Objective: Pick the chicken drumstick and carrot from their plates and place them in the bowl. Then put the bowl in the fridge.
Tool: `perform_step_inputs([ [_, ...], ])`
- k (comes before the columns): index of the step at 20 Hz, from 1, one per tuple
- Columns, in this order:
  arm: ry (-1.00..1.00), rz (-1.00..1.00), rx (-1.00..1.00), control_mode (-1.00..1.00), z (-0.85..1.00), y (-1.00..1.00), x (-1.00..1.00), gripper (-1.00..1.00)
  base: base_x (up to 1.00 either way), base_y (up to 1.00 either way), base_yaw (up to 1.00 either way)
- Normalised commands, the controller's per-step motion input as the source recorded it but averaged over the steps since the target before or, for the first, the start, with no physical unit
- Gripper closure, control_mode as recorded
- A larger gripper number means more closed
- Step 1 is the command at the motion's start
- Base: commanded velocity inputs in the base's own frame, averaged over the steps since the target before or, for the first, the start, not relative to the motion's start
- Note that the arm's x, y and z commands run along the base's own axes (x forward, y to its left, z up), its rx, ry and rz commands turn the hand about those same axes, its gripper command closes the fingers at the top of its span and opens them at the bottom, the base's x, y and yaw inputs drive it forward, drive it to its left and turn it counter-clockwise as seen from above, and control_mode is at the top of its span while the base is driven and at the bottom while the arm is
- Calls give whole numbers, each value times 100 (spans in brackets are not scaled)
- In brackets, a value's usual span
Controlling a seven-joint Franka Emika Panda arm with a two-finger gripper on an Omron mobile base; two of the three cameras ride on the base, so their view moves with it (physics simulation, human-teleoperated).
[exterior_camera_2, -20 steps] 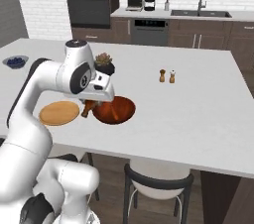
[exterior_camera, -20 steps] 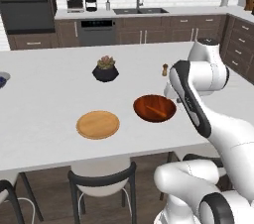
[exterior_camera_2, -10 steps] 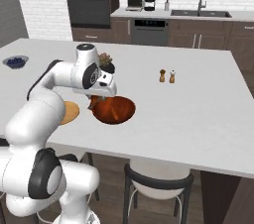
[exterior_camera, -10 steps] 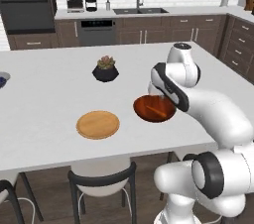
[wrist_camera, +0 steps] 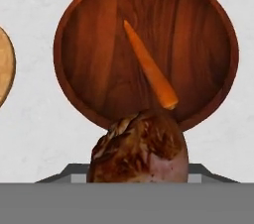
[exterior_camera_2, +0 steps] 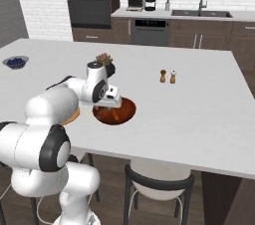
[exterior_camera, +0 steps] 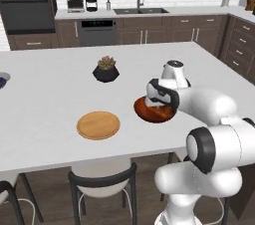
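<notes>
The glossy reddish-brown bowl [wrist_camera: 198,44] stands on the white island, and the orange carrot [wrist_camera: 149,67] lies slanted across its inside. My gripper [exterior_camera: 158,100] hangs low over the rim of the bowl [exterior_camera: 149,113], shut on the chicken drumstick [wrist_camera: 139,151], a dark reddish-brown lump that covers the fingertips in the hand view. Seen from the right base, the gripper [exterior_camera_2: 112,102] sits at the left side of the bowl [exterior_camera_2: 125,112]. The tan wooden plate [exterior_camera: 98,125] lies bare, to the bowl's left.
A black faceted plant pot [exterior_camera: 105,71] stands behind the plate and bowl. Two small shakers [exterior_camera_2: 167,76] stand farther right on the island. A grey bowl of blue berries [exterior_camera_2: 15,61] sits at the far left. Dark stools stand under the island's front edge.
The arm has folded down and carried the drumstick from beside the bowl to low over its rim. Bowl, carrot and wooden plate have stayed put.
</notes>
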Motion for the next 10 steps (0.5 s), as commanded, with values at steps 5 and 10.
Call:
perform_step_inputs([
  [5,0,0,5,-100,-2,-9,70,100,0,0,0],
  [10,0,0,1,-100,-6,0,71,100,0,0,0],
])
